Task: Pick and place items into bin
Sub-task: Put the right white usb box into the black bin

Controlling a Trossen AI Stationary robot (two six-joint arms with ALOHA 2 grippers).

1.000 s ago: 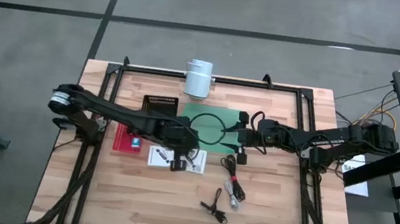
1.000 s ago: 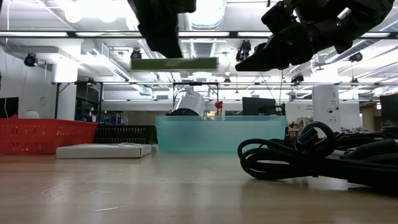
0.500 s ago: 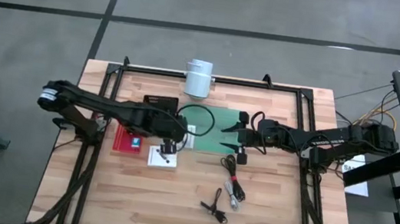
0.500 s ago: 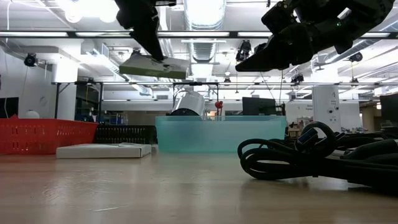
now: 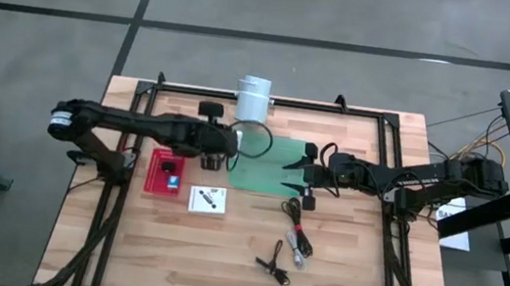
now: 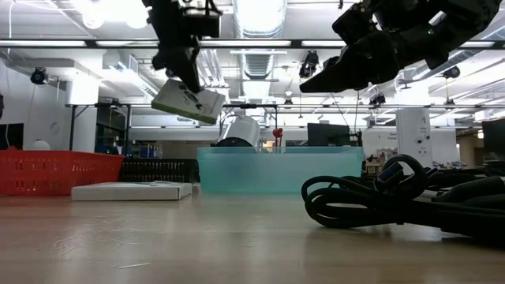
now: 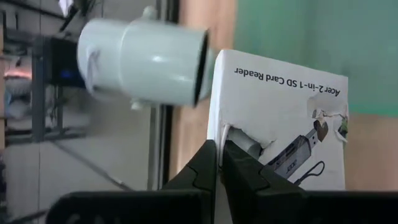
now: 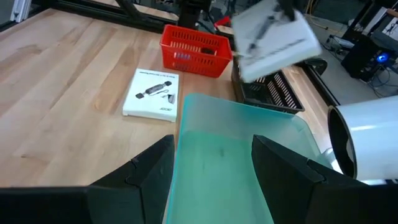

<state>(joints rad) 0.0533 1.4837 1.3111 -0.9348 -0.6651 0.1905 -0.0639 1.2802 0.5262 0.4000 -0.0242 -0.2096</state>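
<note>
**Card lifted clear of table, carried to left edge of bin**

Moved since a second ago: left gripper (image 5: 217,150), from high over the lower card at centre frame up and toward the upper centre of the high view; held card raised and tilted. Right arm unchanged.

Wooden table (image 5: 346,274): fills centre of high view, black frame around it.

Left arm: reaches in from left of high view, ends just left of the bin. Right arm: reaches in from right, ends at bin's right edge.

Teal bin (image 5: 267,164): upper centre of high view; centre of low view (image 6: 276,170), translucent.

White cylinder (image 5: 252,100): at top edge of table, above bin.

Red basket (image 5: 167,171): left of centre; far left in low view.

Held card (image 6: 188,101): white, printed "Acer 2-in-1 SD Card Reader", pinched at one edge between closed fingers (image 7: 205,163) of left gripper; upper left of low view, tilted, well above table, beside bin's left edge.

Second card (image 5: 208,199): flat on table, below basket, left of centre.

Black cables (image 5: 295,237): lower centre-right of high view, loose on wood; smaller bundle (image 5: 274,264) just below.

Right gripper (image 5: 303,165): fingers about half open, nothing between them; upper right of low view, above bin's right rim.
</note>
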